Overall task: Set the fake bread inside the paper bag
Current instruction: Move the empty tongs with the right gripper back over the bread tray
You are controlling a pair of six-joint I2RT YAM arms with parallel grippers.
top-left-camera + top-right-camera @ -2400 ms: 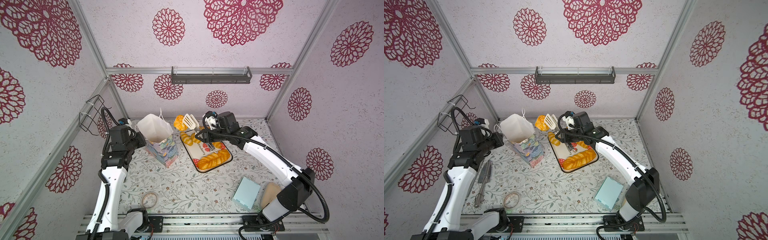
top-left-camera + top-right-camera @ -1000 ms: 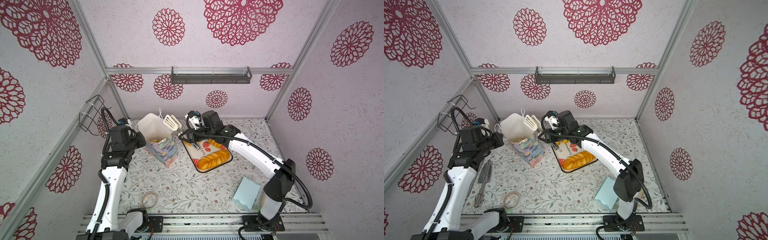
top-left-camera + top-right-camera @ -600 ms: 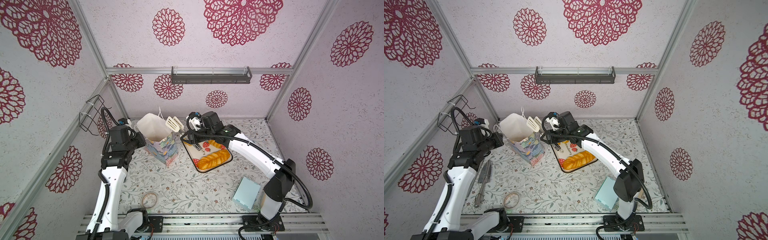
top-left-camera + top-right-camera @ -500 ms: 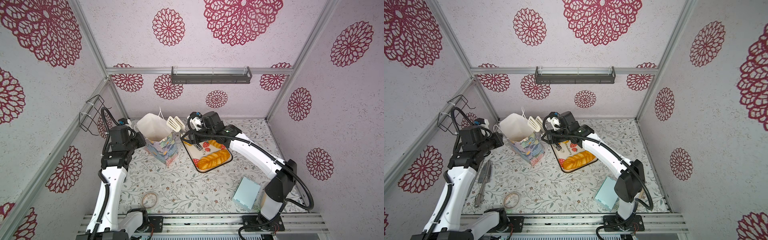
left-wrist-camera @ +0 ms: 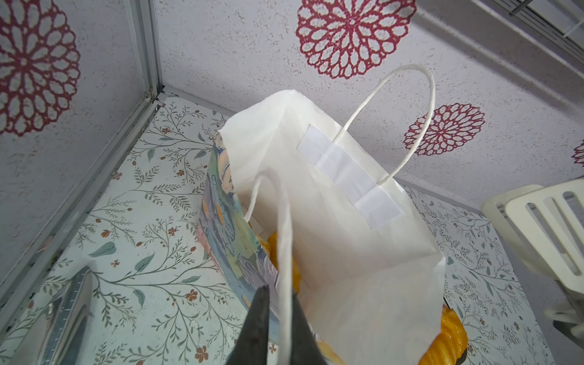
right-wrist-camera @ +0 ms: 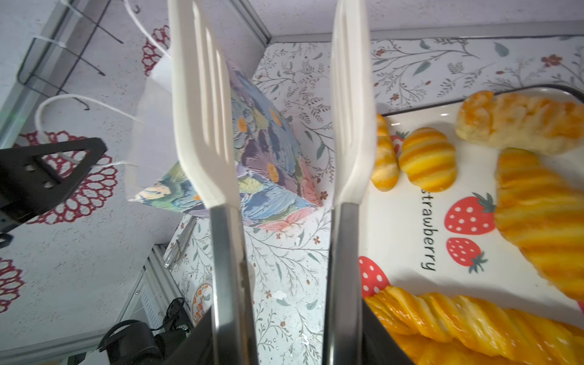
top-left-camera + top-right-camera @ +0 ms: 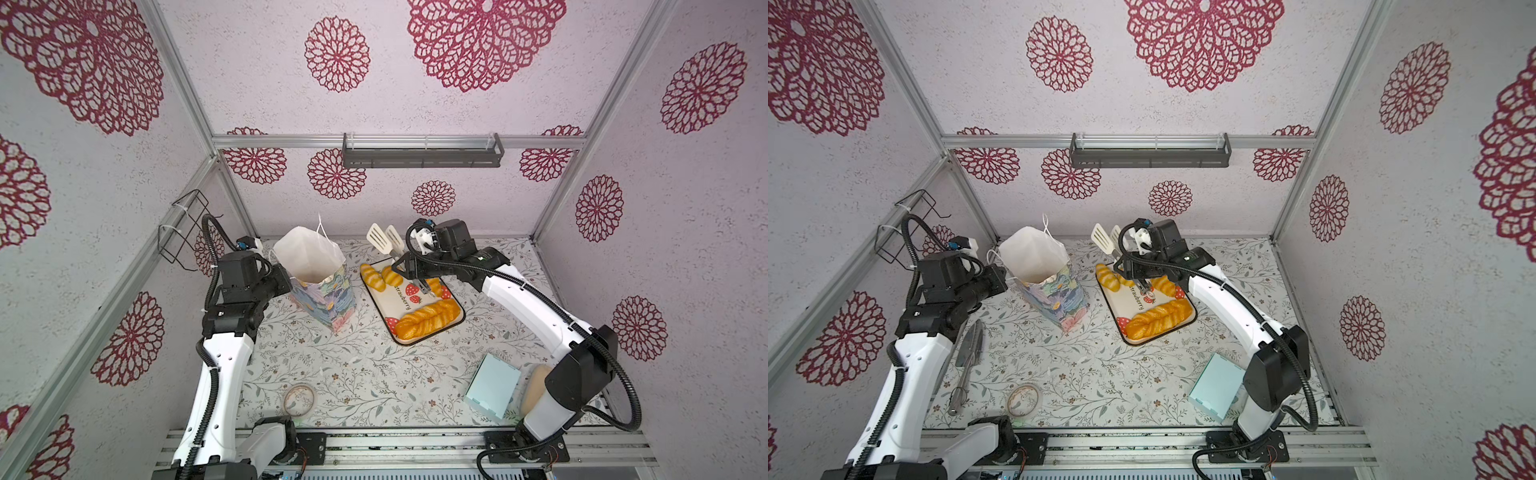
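The paper bag (image 7: pixel 316 270) (image 7: pixel 1038 266) stands open, leaning, left of a strawberry tray (image 7: pixel 399 299). My left gripper (image 7: pixel 286 276) (image 5: pixel 279 289) is shut on its near string handle (image 5: pixel 282 227). An orange piece of fake bread (image 5: pixel 273 249) shows inside the bag. On the tray lie a braided loaf (image 7: pixel 430 318) (image 6: pixel 474 325) and small croissants (image 7: pixel 376 276) (image 6: pixel 426 158). My right gripper (image 7: pixel 410 270) (image 6: pixel 284 331), half open, holds white slotted tongs (image 7: pixel 384 243) (image 6: pixel 205 126). The tongs' paddles stand apart and empty, between bag and tray.
A pale blue flat box (image 7: pixel 492 390) lies front right beside a beige object (image 7: pixel 536 386). A tape roll (image 7: pixel 298 400) sits front left, metal utensils (image 7: pixel 967 353) by the left arm. A wire basket (image 7: pixel 183 232) hangs on the left wall, a dark shelf (image 7: pixel 419 151) at the back.
The tongs carried a bun from the tray to the bag's mouth, then drew back right toward the tray. Their paddles have spread and hold nothing. The left arm stayed put.
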